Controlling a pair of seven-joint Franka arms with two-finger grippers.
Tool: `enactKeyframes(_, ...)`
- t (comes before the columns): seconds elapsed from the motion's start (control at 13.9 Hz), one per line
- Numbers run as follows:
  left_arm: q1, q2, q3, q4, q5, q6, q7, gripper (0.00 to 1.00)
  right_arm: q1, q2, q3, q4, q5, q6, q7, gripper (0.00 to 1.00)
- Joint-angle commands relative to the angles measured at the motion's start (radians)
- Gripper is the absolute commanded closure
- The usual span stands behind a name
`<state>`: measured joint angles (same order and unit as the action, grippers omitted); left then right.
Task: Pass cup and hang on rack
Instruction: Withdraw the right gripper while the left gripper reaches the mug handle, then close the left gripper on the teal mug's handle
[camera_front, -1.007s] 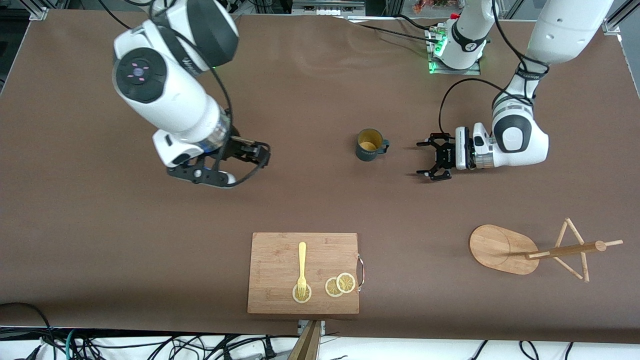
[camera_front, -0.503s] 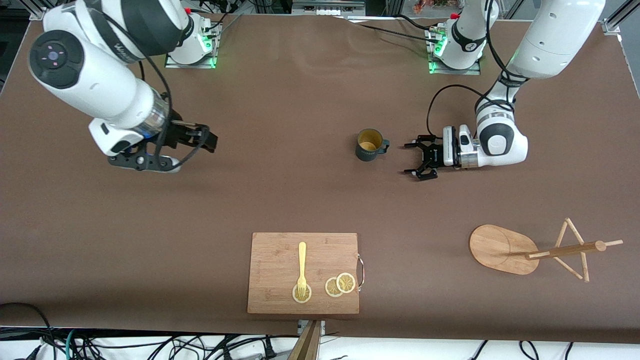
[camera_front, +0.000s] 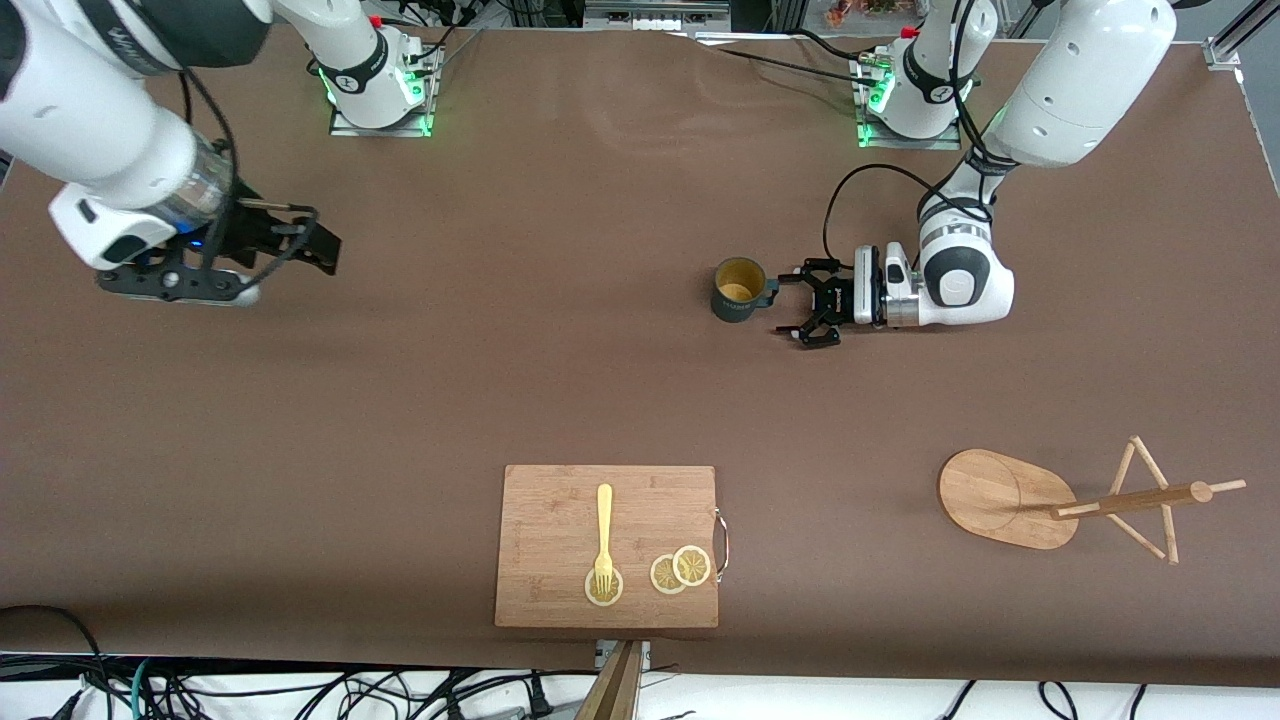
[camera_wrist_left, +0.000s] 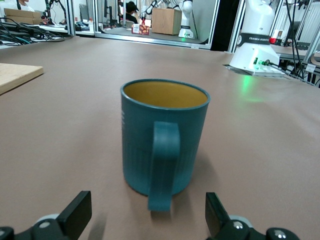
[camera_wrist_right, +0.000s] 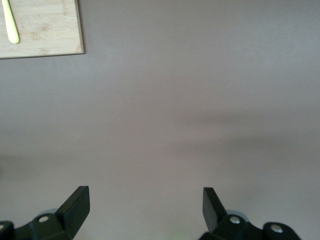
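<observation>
The small dark teal ribbed cup (camera_front: 740, 290) stood upright on the brown table (camera_front: 600, 380), handle toward the left gripper (camera_front: 806, 315), whose fingers (camera_wrist_left: 75, 216) were spread, seemingly to straddle it. The right gripper (camera_front: 300, 245), also spread, hung clear. The wooden peg rack (camera_front: 1080, 500) stood apart.

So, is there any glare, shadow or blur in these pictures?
Front view: sharp and evenly lit, green lamps glowing at both arm bases. Left wrist view: the cup is sharp, with a soft shadow on the table. Right wrist view: only faint shadow bands on it.
</observation>
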<state>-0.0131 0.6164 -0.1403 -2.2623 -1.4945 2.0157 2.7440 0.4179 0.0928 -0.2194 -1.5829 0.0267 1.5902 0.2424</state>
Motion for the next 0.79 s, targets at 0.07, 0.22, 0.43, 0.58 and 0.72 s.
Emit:
enactKeyframes(0.07, 0.004, 0.000, -0.016, -0.055, -0.072, -0.014, 0.197, 0.00, -0.253, -0.054, 0.169, -0.029, -0.010, -0.038, -0.139, 0.00)
enactKeyframes(0.22, 0.004, 0.002, -0.016, -0.057, -0.072, -0.014, 0.209, 0.00, -0.355, -0.071, 0.239, -0.031, -0.010, -0.044, -0.218, 0.00)
enactKeyframes(0.43, 0.004, 0.009, -0.016, -0.062, -0.072, -0.014, 0.233, 0.10, -0.377, -0.090, 0.249, -0.039, -0.013, -0.055, -0.227, 0.00)
enactKeyframes(0.58, 0.004, 0.009, -0.016, -0.063, -0.072, -0.014, 0.235, 0.24, -0.377, -0.088, 0.247, -0.037, -0.014, -0.050, -0.227, 0.00)
enactKeyframes(0.72, 0.002, 0.009, -0.016, -0.063, -0.072, -0.014, 0.237, 0.37, -0.373, -0.088, 0.249, -0.040, -0.022, -0.038, -0.226, 0.00)
